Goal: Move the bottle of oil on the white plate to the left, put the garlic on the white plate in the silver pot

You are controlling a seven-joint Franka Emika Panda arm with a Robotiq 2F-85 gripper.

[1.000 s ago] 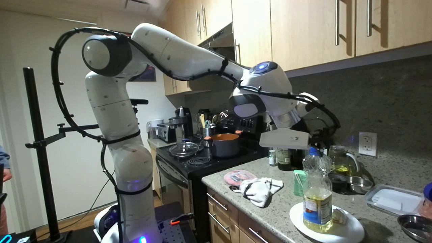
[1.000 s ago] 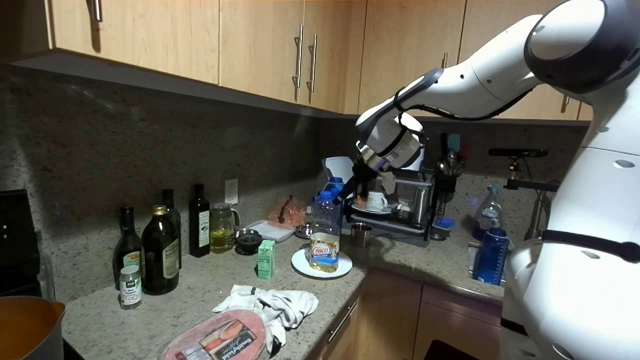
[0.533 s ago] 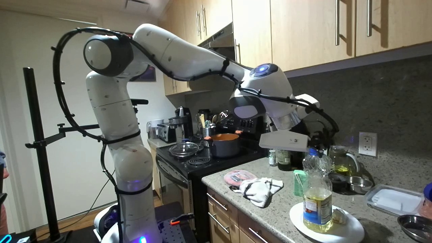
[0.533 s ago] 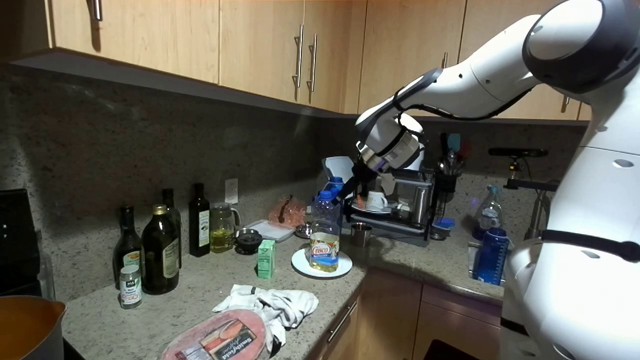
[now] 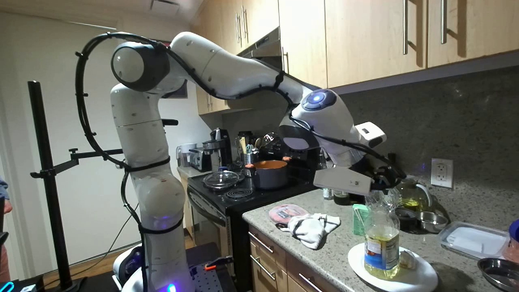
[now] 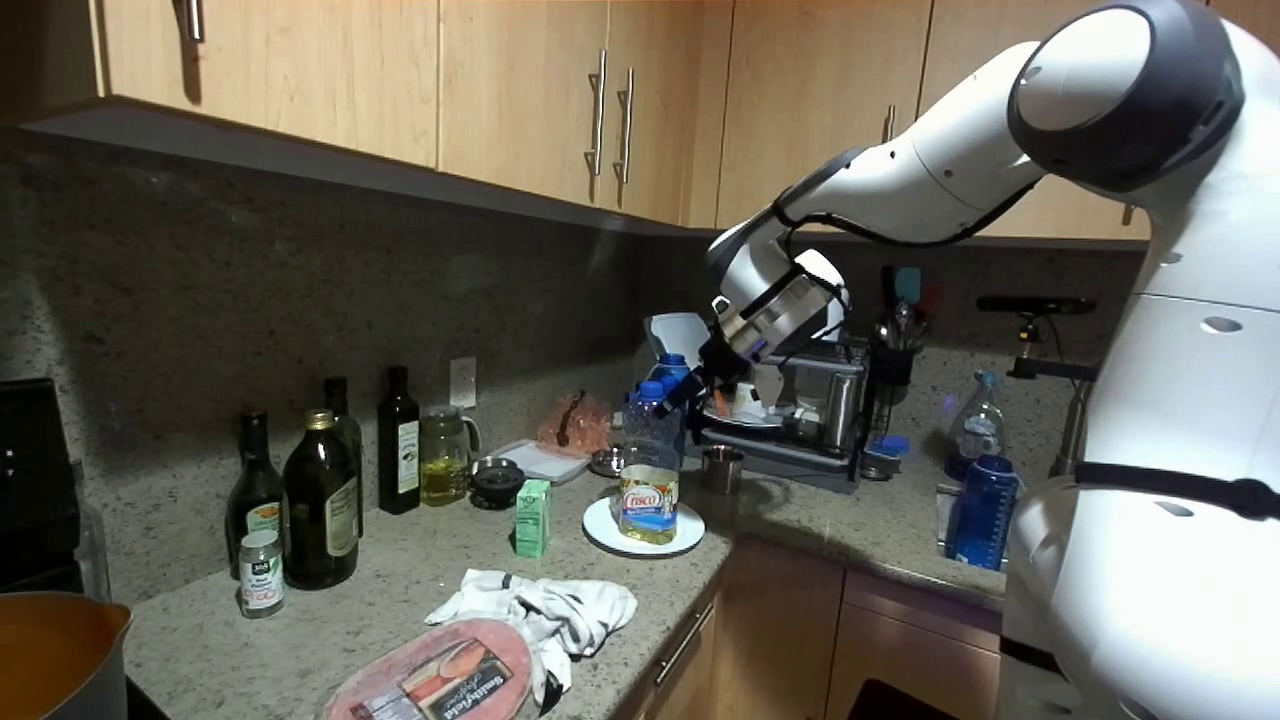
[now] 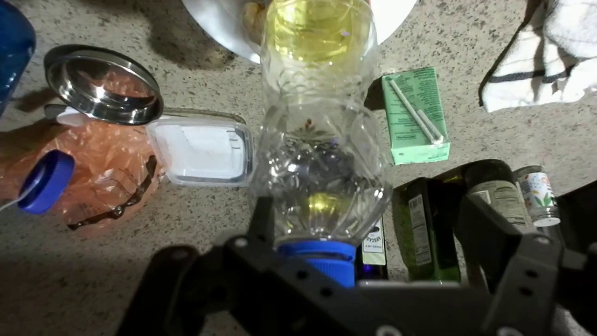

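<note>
The bottle of oil stands upright on the white plate, its blue cap uppermost. A pale bulb of garlic lies on the plate beside the bottle's base; the bottle hides it in an exterior view. My gripper is open at the height of the bottle's neck. The cap sits between the fingers, close to the left one in the wrist view, with a wide gap to the right one. Contact cannot be told. The silver pot, orange inside, is on the stove.
A green carton stands close to the plate. Dark bottles line the backsplash. A white towel, a clear container and a metal bowl lie around. Upper cabinets hang above.
My arm has come down and forward, and the gripper has dropped around the bottle's cap, which it now covers in an exterior view. Bottle, plate and garlic have stayed put.
</note>
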